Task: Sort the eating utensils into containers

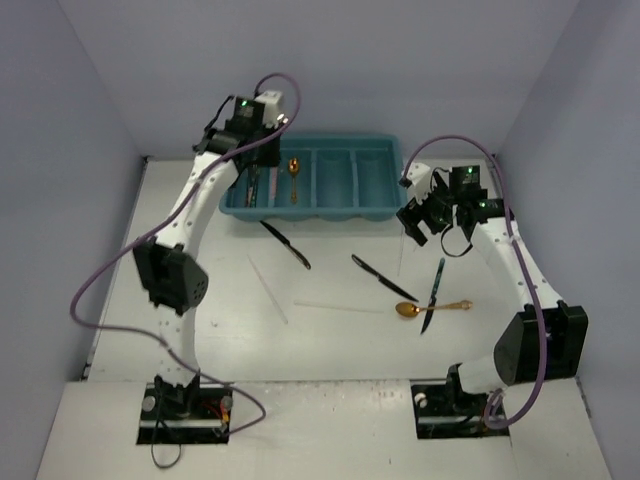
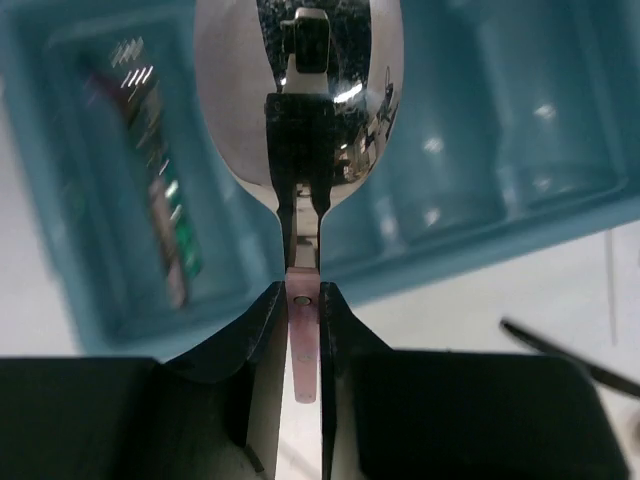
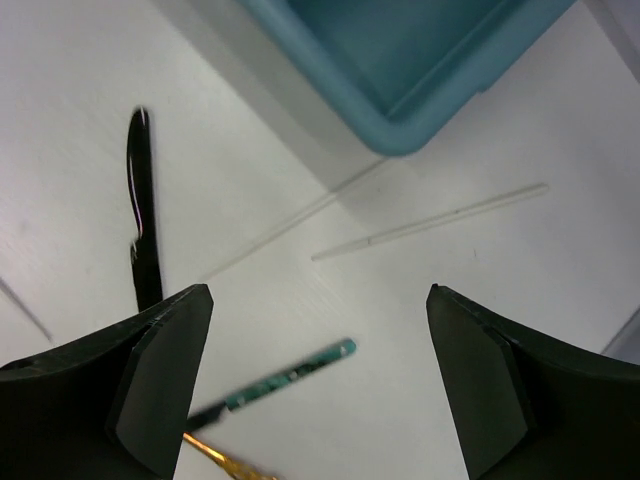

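The teal tray point(image 1: 372, 178) stands at the back of the table. My left gripper point(image 1: 256, 160) hangs over its left end, shut on the pinkish handle of a silver spoon point(image 2: 300, 110). The spoon's bowl is over a compartment, seen in the left wrist view past the gripper point(image 2: 301, 300). A gold spoon point(image 1: 293, 172) lies in the second compartment. A green-handled piece point(image 2: 150, 190) lies in the leftmost one. My right gripper point(image 1: 437, 218) is open and empty above the table. In its wrist view the gripper point(image 3: 320, 385) is over a green-handled knife point(image 3: 290, 378).
Two black knives point(image 1: 285, 245) point(image 1: 383, 277), the green-handled knife point(image 1: 434, 293) and a gold spoon point(image 1: 430, 308) lie on the table. Pale sticks point(image 1: 268, 290) point(image 1: 340, 307) lie nearby, and another point(image 3: 430, 222) near the tray corner point(image 3: 400, 130).
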